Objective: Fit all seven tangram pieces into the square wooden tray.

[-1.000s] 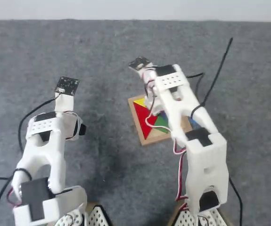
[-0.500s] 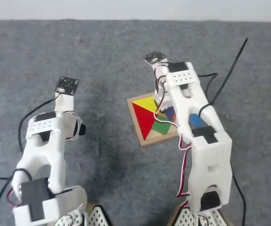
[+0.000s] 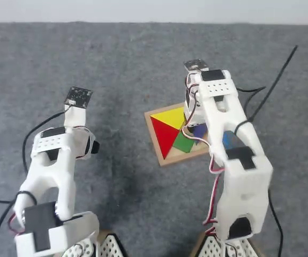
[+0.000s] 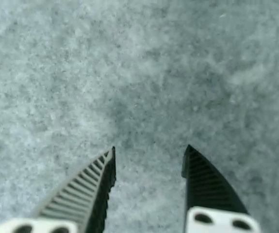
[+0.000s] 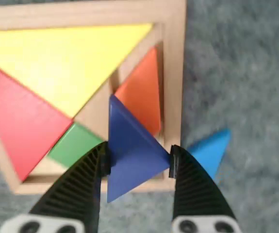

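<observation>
The wooden tray [image 3: 178, 157] sits just right of centre in the high view, its right side hidden under the right arm. The right claw [image 5: 138, 148] is clamped on a dark blue triangle [image 5: 129, 162] over the tray's corner — whether it touches the wood is unclear. A yellow triangle [image 5: 66, 58], red triangle [image 5: 18, 121], green piece [image 5: 73, 145] and orange triangle [image 5: 141, 94] lie inside. A light blue piece [image 5: 208, 148] lies on the bench [image 3: 116, 69] just outside the rim, partly behind a finger. The left claw [image 4: 150, 148] — fingers apart — hangs over bare bench.

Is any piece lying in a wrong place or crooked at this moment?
Yes. A light blue piece lies on the carpet just outside the tray, beside its wall. The right gripper holds a dark blue triangle over the tray's rim, not yet seated.
</observation>
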